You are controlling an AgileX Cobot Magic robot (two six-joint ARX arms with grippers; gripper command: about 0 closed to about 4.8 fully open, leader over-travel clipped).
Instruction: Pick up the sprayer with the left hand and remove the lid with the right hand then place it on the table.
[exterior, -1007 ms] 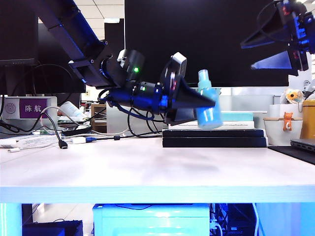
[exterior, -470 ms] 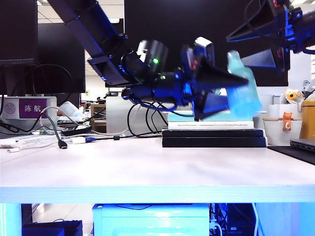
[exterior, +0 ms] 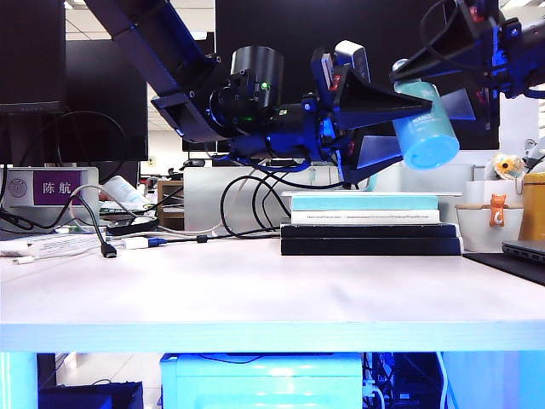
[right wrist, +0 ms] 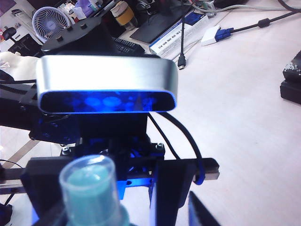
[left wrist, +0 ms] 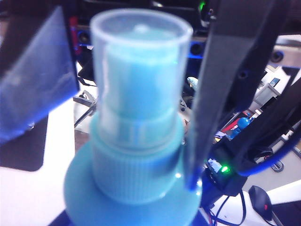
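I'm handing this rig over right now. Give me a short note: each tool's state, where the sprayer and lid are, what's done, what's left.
Left tool: shut on the sprayer, held in the air above the stack of books, the sprayer's top tilted toward the left arm.
Right tool: jaws apart, up at the sprayer's head, not gripping anything that shows.
Lid: clear cap, on the spray head.
Done: sprayer picked up and presented.
Left: right tool closes on the lid, pulls it off, sets it on the table.
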